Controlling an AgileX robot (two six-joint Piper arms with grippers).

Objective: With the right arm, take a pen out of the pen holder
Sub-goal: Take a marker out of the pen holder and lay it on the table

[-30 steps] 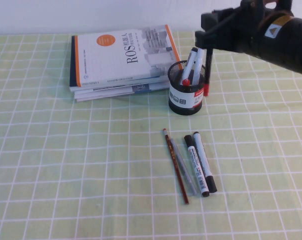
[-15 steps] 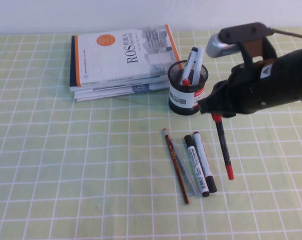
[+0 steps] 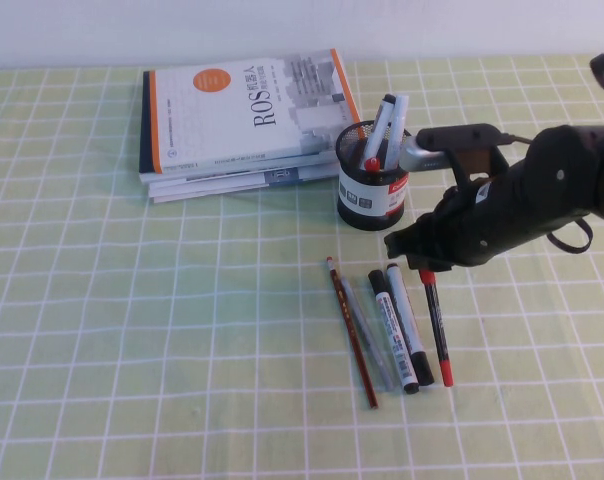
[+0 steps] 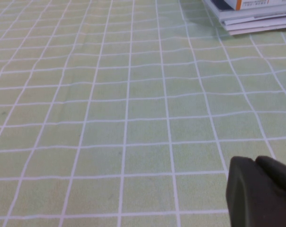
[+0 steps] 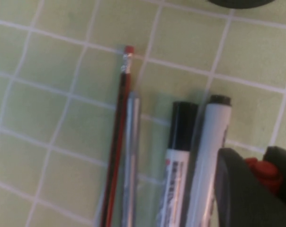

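The black mesh pen holder (image 3: 371,192) stands in front of the books, with two white markers (image 3: 386,125) and a red-capped pen still sticking out of it. My right gripper (image 3: 423,263) is low over the cloth just in front of the holder, shut on the top end of a slim black pen with red ends (image 3: 438,330). That pen slopes down toward the near side, right beside the markers lying on the table. In the right wrist view its red end (image 5: 263,173) sits between my fingers (image 5: 237,189). My left gripper (image 4: 262,191) hovers over bare cloth, its fingers together.
On the cloth lie a red pencil (image 3: 352,330), a grey pen (image 3: 368,335), a black-capped marker (image 3: 393,330) and a white marker (image 3: 409,322), side by side. A stack of books (image 3: 242,115) sits at the back left. The green checked cloth (image 3: 132,350) spreads to the left and front.
My right arm came away from above the holder with the pen, swung toward the near side and lowered. The pen now lies close beside the markers, nearer them than half a second ago.
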